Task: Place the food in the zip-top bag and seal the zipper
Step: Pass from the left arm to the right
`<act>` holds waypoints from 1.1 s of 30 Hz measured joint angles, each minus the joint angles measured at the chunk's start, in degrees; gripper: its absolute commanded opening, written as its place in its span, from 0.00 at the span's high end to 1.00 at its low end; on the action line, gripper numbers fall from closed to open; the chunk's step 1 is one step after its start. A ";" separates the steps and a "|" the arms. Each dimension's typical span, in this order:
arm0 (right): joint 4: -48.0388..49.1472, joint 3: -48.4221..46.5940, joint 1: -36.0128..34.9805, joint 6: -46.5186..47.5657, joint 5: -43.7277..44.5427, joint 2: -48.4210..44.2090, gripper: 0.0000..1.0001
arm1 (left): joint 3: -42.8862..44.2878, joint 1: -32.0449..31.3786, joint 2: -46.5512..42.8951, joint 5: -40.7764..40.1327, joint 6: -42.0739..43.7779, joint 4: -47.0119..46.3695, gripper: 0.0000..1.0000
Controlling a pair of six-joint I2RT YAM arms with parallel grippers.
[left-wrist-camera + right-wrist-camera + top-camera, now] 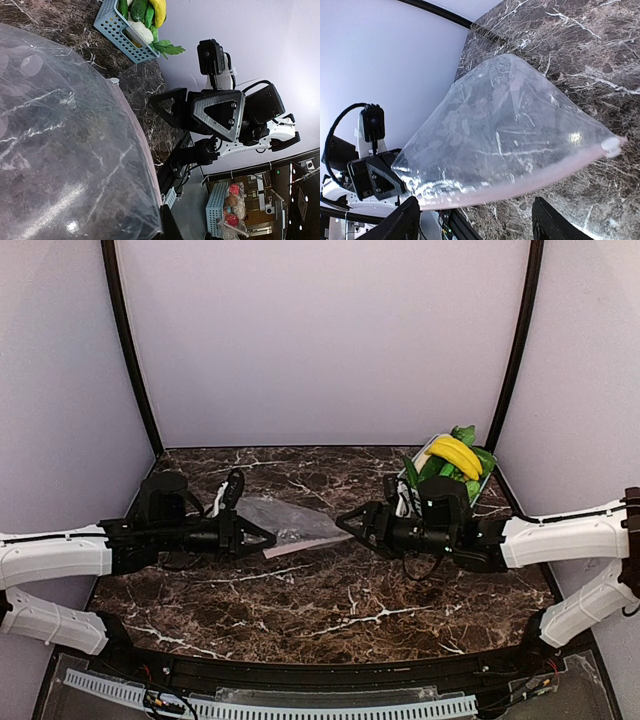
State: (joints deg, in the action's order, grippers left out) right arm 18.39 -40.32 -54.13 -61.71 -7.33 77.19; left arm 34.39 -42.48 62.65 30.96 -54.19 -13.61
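Note:
The clear zip-top bag [283, 519] lies mid-table, its pink zipper [305, 546] towards the front. My left gripper [268, 537] is shut on the bag's left corner and lifts that end; the left wrist view shows the bag [60, 150] filling the frame beside one finger [175, 225]. My right gripper [348, 520] is open and empty, its fingers wide apart just short of the zipper [530, 181]. A white slider [611, 146] sits at the zipper's far end. The food sits in the basket: banana bunch [455, 453], green vegetables [436, 470], white vegetable [141, 31]. No red fruits show there.
The blue-grey slatted basket [478, 490] stands at the back right corner, behind my right arm. Dark marble table [330, 610] with a black rail along the front edge. Off the table, another basket with bagged red items [227, 212] shows far in the left wrist view.

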 measured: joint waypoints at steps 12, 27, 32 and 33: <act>5.05 -0.11 -0.02 -5.11 0.09 3.78 0.29 | 0.26 -2.82 2.23 -2.49 -0.09 -4.11 0.99; 7.54 2.71 -0.28 -8.50 1.09 4.72 0.27 | 0.28 -4.11 3.30 -2.49 -0.35 -8.90 0.99; 8.68 0.55 0.28 -8.74 0.61 7.72 0.32 | 0.28 -5.05 3.06 -1.33 0.42 -8.98 0.99; 8.87 0.33 0.42 -8.81 0.50 8.00 0.37 | 0.28 -5.09 2.89 -1.11 0.66 -8.96 0.99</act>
State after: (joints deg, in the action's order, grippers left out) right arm 27.27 -39.99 -53.71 -70.52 -6.83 85.19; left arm 34.68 -47.57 65.54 29.85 -53.54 -22.57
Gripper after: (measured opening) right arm 0.715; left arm 0.009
